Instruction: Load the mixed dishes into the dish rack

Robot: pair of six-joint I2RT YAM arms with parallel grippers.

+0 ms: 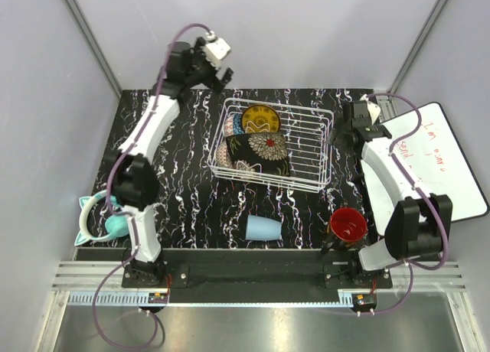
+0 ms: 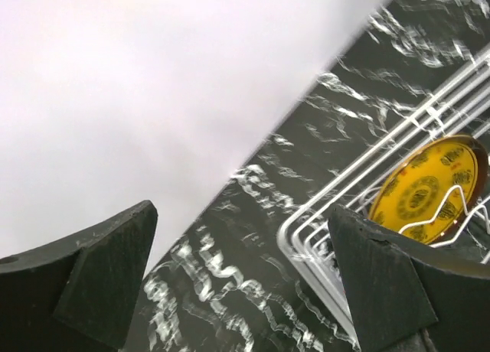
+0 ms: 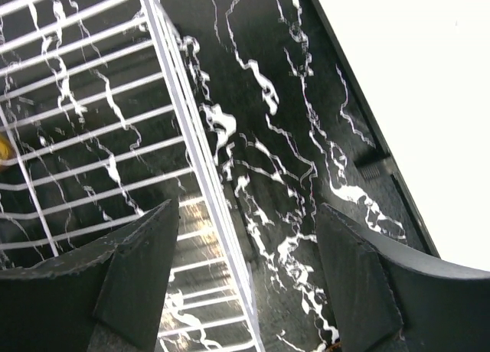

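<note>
The white wire dish rack (image 1: pixel 306 149) stands mid-table. In it are the yellow ornate plate (image 1: pixel 259 119), the black square floral plate (image 1: pixel 260 149), a blue patterned bowl (image 1: pixel 233 125) behind it, and a beige patterned rim (image 1: pixel 246 167) at its near edge. The light-blue cup (image 1: pixel 264 228) lies on its side on the table. The red-inside mug (image 1: pixel 348 224) stands near the right arm's base. My left gripper (image 1: pixel 220 78) is open and empty off the rack's far left corner; its view shows the rack corner (image 2: pixel 306 229) and the plate (image 2: pixel 429 187). My right gripper (image 1: pixel 346 132) is open and empty over the rack's right rim (image 3: pixel 191 153).
Teal rounded items (image 1: pixel 99 218) sit at the table's left near edge. A whiteboard (image 1: pixel 436 157) lies right of the table and shows in the right wrist view (image 3: pixel 413 76). Grey walls close in the back and sides.
</note>
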